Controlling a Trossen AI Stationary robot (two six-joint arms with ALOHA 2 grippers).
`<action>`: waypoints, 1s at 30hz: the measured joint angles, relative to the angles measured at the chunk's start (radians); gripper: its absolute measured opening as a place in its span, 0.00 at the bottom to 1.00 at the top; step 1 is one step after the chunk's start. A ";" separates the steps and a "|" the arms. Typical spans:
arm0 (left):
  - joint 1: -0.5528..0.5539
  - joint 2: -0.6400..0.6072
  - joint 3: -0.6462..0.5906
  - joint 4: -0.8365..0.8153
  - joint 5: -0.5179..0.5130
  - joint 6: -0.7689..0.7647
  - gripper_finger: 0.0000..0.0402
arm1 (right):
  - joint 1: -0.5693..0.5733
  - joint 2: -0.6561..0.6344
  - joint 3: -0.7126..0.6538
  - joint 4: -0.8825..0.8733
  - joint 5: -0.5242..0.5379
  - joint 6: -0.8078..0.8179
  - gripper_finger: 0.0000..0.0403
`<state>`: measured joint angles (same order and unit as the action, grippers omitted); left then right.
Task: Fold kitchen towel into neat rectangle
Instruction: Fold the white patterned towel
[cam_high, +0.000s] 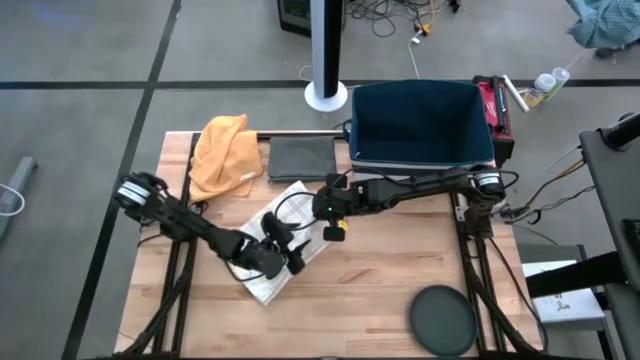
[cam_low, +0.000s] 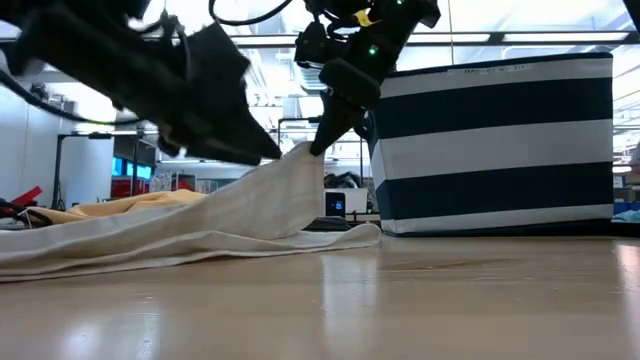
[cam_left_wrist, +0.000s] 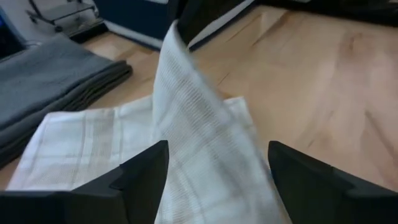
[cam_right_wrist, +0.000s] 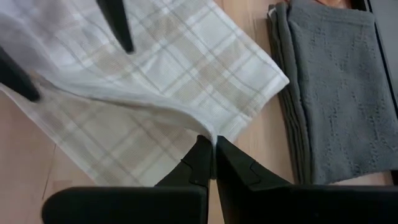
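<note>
The white plaid kitchen towel lies on the wooden table, with one part pulled up into a ridge. My right gripper is shut on the top of that ridge, above the table's middle. My left gripper is open, with one finger on either side of the raised ridge, lower down and nearer the table's front. In the right wrist view its two fingers show beyond the ridge. The rest of the towel rests flat on the table. My right gripper pinches the top of the towel's raised ridge between its two fingertips, slanting down from the table's right side. The cloth hangs from the fingers in a sloping tent, its lower parts on the table. One layer or several, I cannot tell. My left gripper straddles the ridge with open fingers; whether a finger touches the cloth I cannot tell.
A folded grey towel lies at the far side, next to a yellow cloth. A navy striped bin stands at the far right. A dark round disc sits near the front right corner.
</note>
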<state>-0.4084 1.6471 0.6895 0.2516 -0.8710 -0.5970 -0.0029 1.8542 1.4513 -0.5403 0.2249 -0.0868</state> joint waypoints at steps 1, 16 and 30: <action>0.010 0.012 0.000 0.002 0.006 -0.009 0.67 | 0.000 0.000 0.000 0.000 0.000 -0.001 0.02; 0.030 0.035 0.051 -0.035 0.181 -0.073 0.57 | -0.001 0.000 0.000 0.000 0.002 -0.020 0.02; -0.005 0.005 0.170 -0.509 0.264 -0.172 0.51 | 0.000 0.000 -0.001 -0.013 0.002 -0.019 0.02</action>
<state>-0.4133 1.6520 0.8592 -0.2571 -0.6070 -0.7692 -0.0029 1.8545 1.4502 -0.5533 0.2272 -0.1062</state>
